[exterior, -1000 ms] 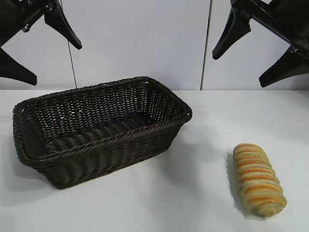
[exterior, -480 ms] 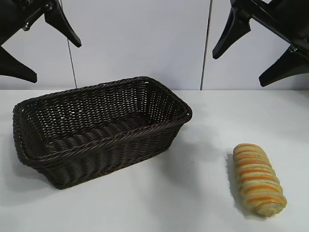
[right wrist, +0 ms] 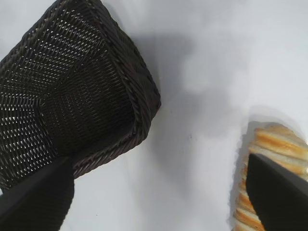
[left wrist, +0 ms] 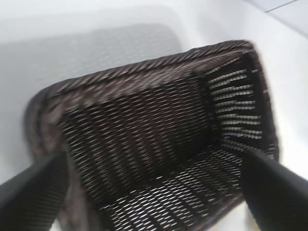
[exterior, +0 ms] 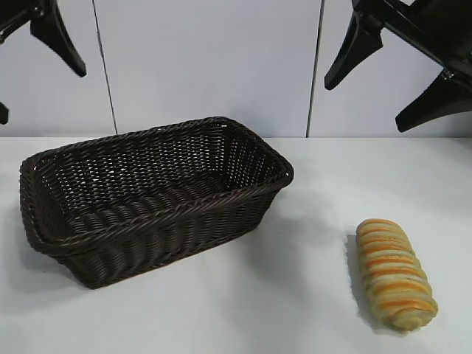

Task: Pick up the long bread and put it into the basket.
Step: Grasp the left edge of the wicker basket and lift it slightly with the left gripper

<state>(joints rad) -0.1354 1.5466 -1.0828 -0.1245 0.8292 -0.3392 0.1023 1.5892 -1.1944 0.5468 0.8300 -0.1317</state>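
The long bread (exterior: pixel 395 273) lies on the white surface (exterior: pixel 295 295) at the near right, well apart from the basket (exterior: pixel 147 195), which sits to the left and holds nothing. The loaf's long axis runs from far to near, slanting slightly rightward at its near end. The right tool (exterior: pixel 398 77) hangs high above the far right, jaws spread wide and empty, and is plainly the nearer one; the bread lies below and nearer than it. The left tool (left wrist: pixel 154 192), also wide open, hovers over the basket.
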